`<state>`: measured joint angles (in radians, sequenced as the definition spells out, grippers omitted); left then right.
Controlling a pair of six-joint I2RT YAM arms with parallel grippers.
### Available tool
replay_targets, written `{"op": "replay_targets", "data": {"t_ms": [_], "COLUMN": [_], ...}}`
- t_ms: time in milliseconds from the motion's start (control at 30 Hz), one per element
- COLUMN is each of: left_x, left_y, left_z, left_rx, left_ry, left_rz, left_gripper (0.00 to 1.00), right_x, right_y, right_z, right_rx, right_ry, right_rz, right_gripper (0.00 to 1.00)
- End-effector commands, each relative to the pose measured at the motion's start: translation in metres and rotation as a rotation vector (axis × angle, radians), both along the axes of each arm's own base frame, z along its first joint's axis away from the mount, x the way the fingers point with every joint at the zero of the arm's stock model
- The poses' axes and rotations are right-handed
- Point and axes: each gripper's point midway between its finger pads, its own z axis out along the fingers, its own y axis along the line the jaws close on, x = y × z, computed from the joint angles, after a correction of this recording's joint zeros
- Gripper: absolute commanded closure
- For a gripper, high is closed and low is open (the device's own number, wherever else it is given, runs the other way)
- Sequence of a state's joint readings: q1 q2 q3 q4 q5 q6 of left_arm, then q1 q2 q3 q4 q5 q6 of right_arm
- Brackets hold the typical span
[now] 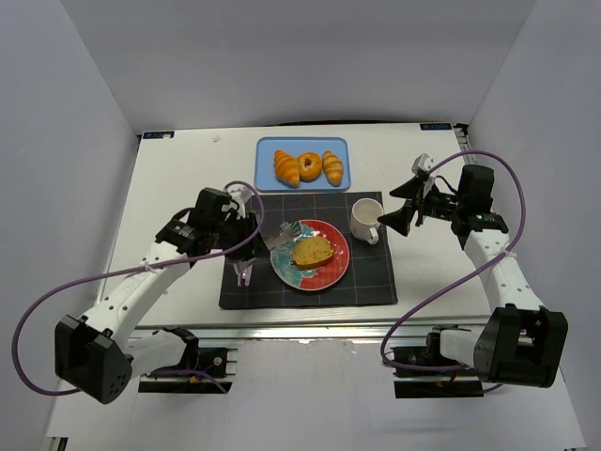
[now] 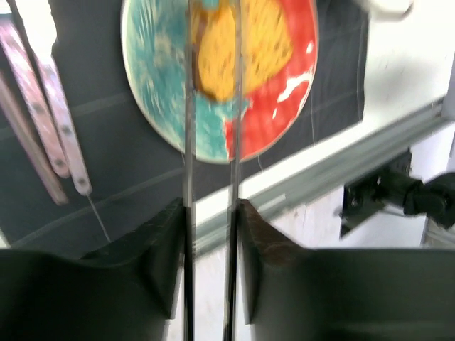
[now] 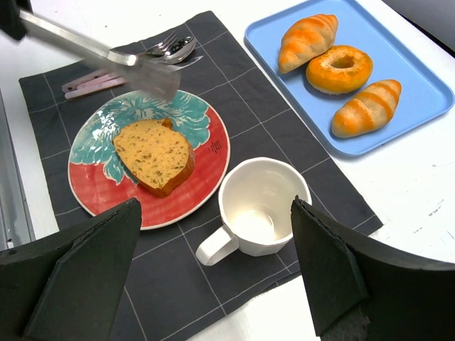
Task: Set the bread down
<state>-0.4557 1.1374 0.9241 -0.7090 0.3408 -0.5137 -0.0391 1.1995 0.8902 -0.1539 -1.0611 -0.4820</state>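
Top external view. White table (image 1: 188, 178) carrying a dark gridded placemat (image 1: 371, 282), with the round red-and-teal plate (image 1: 336, 268) as landmark. The golden-brown bread slice (image 1: 312, 251) lies flat on the plate. The left claw (image 2: 211, 213), left of the plate, pinches slim metal tongs (image 3: 92, 50). The right claw (image 1: 399, 211), right of the plate, is spread and empty. Advisable: lift the tongs straight up, clear of the slice. A small dark mark on the plate is illegible.

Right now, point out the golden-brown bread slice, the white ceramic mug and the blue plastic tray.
Golden-brown bread slice (image 3: 153, 153), right wrist view, middle of its cut face.
White ceramic mug (image 3: 256, 222), right wrist view, inside bottom.
Blue plastic tray (image 3: 264, 37), right wrist view, bare corner.
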Motion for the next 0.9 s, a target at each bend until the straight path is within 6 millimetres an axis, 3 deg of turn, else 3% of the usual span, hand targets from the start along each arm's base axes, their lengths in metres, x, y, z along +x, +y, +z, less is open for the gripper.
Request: {"op": "replay_targets", "data": {"t_ms": [0,100,133,200,267,367,433,467,533,633,700,767,800,867], "left_x": [0.024,0.043,0.05,0.067,0.081,0.106,0.127,0.127,0.145,0.154,0.152,0.156,0.154,0.153], "left_y": [0.005,0.019,0.025,0.051,0.077,0.124,0.154,0.164,0.18,0.2,0.205,0.211,0.207,0.203], "left_z": [0.035,0.051,0.057,0.056,0.043,0.015,0.005,-0.015,-0.02,-0.05,-0.083,-0.098,-0.115,-0.129], "left_rx": [0.029,0.098,0.131,0.247,0.392,0.588,0.622,0.645,0.635,0.647,0.622,0.545,0.51,0.454], "left_ry": [-0.137,-0.207,-0.237,-0.289,-0.31,-0.307,-0.325,-0.297,-0.357,-0.354,-0.295,-0.275,-0.233,-0.195], "left_rz": [0.049,0.11,0.125,0.219,0.271,0.353,0.387,0.378,0.37,0.363,0.34,0.335,0.313,0.296], "left_gripper": [0.59,0.69,0.76,0.82,0.83,0.93,0.93,0.94,0.94,0.91,0.84,0.78,0.73,0.67], "right_x": [0.003,0.003,0.003,0.003,0.003,0.001,0.0,-0.002,-0.004,-0.006,-0.006,-0.007,-0.008,-0.007], "right_y": [0.0,0.0,0.0,0.0,0.001,0.002,0.003,0.003,0.003,0.003,0.003,0.002,0.003,0.002], "right_z": [0.014,0.014,0.015,0.015,0.015,0.017,0.02,0.018,0.018,0.017,0.016,0.015,0.014,0.013], "right_rx": [0.004,0.004,0.004,0.004,0.008,0.017,0.014,0.011,0.005,-0.004,-0.006,-0.007,-0.005,-0.011], "right_ry": [-0.046,-0.051,-0.054,-0.054,-0.056,-0.056,-0.073,-0.066,-0.074,-0.084,-0.085,-0.078,-0.072,-0.072], "right_rz": [0.015,0.017,0.018,0.02,0.025,0.039,0.049,0.054,0.063,0.066,0.066,0.063,0.064,0.06], "right_gripper": [0.11,0.11,0.11,0.11,0.11,0.11,0.11,0.11,0.11,0.11,0.11,0.11,0.11,0.11]}}
